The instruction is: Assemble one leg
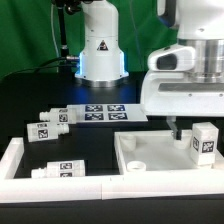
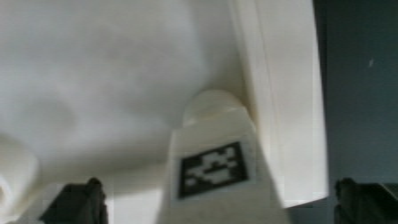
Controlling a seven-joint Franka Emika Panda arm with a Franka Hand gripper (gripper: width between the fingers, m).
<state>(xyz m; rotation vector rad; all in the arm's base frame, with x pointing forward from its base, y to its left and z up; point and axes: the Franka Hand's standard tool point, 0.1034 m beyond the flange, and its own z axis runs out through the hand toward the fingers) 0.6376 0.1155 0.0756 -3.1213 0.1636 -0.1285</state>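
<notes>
One leg (image 1: 205,143), a white stubby peg with a black-and-white tag, stands upright at the exterior view's right end of the large white tray-like panel (image 1: 150,160). My gripper (image 1: 194,130) hangs right over it, with one dark finger (image 1: 178,128) showing beside the leg. In the wrist view the leg (image 2: 217,150) rises between my two dark fingertips (image 2: 80,203), with the panel's pale surface (image 2: 107,80) behind it. A gap shows on each side of the leg, so the gripper (image 2: 214,208) is open around it without touching.
Three more legs lie on the black table: two at the exterior view's left (image 1: 45,128) (image 1: 63,116) and one nearer the front (image 1: 60,170). The marker board (image 1: 105,112) lies before the robot base (image 1: 100,50). A white rail (image 1: 15,158) borders the left and front.
</notes>
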